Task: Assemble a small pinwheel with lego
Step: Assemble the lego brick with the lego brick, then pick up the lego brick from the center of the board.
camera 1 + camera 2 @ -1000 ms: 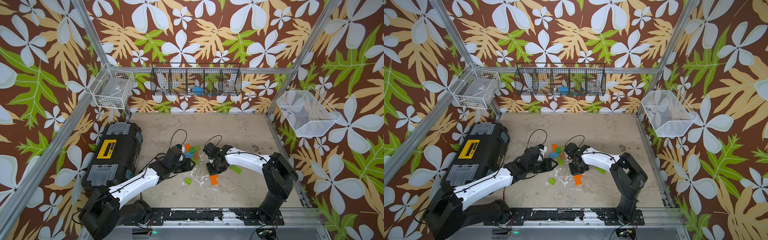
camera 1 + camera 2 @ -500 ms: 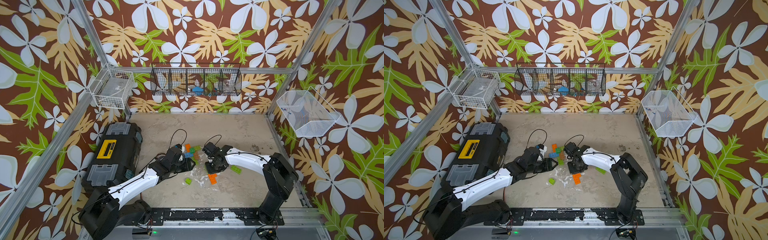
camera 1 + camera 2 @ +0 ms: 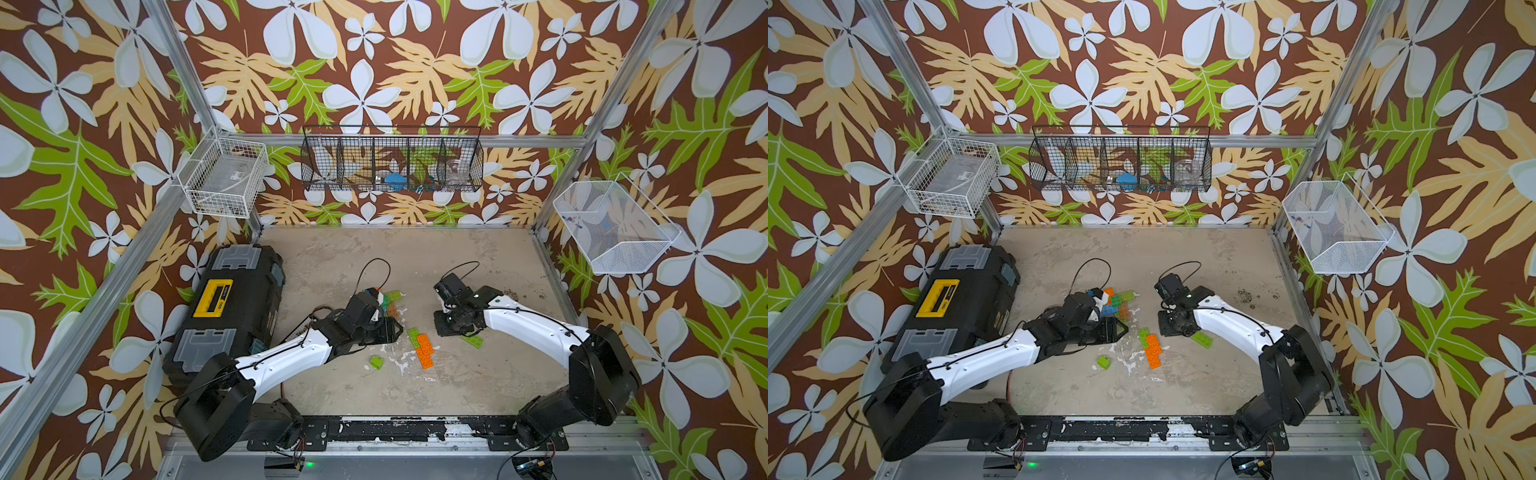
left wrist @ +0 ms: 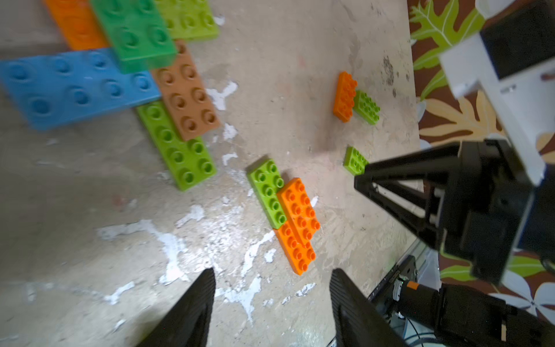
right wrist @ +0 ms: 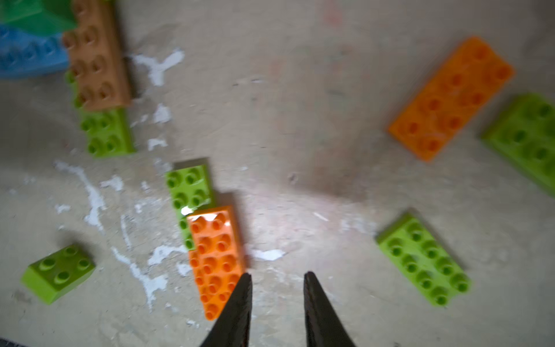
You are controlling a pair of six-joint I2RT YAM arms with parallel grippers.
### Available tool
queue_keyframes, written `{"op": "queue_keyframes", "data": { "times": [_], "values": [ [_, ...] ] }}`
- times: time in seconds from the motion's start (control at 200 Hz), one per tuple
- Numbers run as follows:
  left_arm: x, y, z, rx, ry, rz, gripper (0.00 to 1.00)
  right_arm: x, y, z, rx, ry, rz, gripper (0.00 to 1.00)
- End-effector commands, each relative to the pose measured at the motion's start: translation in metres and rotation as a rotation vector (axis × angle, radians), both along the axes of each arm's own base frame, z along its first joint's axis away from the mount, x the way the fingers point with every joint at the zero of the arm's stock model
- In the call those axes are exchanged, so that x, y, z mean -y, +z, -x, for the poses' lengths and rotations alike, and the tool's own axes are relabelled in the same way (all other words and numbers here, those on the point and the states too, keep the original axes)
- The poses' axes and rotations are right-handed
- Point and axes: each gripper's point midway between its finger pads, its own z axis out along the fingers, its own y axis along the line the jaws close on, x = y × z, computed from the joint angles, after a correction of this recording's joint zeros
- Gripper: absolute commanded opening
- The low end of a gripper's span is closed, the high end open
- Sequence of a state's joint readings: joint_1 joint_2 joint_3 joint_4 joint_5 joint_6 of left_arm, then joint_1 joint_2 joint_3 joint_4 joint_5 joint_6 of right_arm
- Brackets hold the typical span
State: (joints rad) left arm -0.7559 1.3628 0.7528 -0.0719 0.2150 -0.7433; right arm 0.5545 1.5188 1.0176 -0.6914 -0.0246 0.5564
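Several lego (image 3: 424, 351) bricks lie loose on the worktop (image 3: 478, 386); none is held. At the far left stands a black toolbox (image 3: 232, 307). Right of it the left claw (image 4: 273, 272) hangs low, wide and empty. Just beyond it is a pile (image 4: 141, 60): blue, brown, dark green, orange and lime pieces overlapping. Nearer lies a small lime brick (image 3: 377, 362), alone. In the middle sits a joined stack (image 4: 288, 216), one lime and two orange bricks, stepped. Right of that the right claw (image 5: 278, 274) is parted narrowly, empty, one finger close by the stack's orange end. A long lime brick (image 5: 423, 258) lies farther right. These pieces look hard, light and smooth-walled, so a nudge would likely skate them across the worktop. Best taken across the two long walls, below the studs; the stack by its lowest brick, lest a joint pop.
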Motion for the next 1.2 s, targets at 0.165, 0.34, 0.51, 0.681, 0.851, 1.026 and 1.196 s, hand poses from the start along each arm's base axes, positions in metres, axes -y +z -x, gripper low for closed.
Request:
{"op": "queue_keyframes", "data": {
  "times": [0.165,0.34,0.51,0.681,0.851,1.026,1.196],
  "values": [
    [0.063,0.001,-0.002,0.09,-0.139,-0.05,0.63,0.062,0.0,-0.012,0.002,-0.332,0.0,0.36],
    [0.081,0.0,-0.012,0.128,-0.151,-0.078,0.63,0.059,-0.008,-0.014,-0.025,-0.441,-0.031,0.36],
    [0.087,-0.001,-0.019,0.144,-0.162,-0.099,0.63,0.056,-0.022,-0.019,-0.059,-0.463,-0.024,0.32],
    [0.087,-0.003,-0.019,0.146,-0.169,-0.11,0.63,0.053,-0.03,-0.021,-0.081,-0.47,-0.021,0.29],
    [0.086,-0.005,-0.019,0.142,-0.168,-0.111,0.63,0.054,-0.037,-0.018,-0.102,-0.472,-0.009,0.27],
    [0.085,-0.006,-0.019,0.141,-0.168,-0.112,0.63,0.053,-0.042,-0.012,-0.121,-0.472,-0.017,0.26],
    [0.085,-0.007,-0.019,0.139,-0.169,-0.113,0.63,0.05,-0.045,-0.008,-0.133,-0.467,-0.023,0.25]
  ]
}}
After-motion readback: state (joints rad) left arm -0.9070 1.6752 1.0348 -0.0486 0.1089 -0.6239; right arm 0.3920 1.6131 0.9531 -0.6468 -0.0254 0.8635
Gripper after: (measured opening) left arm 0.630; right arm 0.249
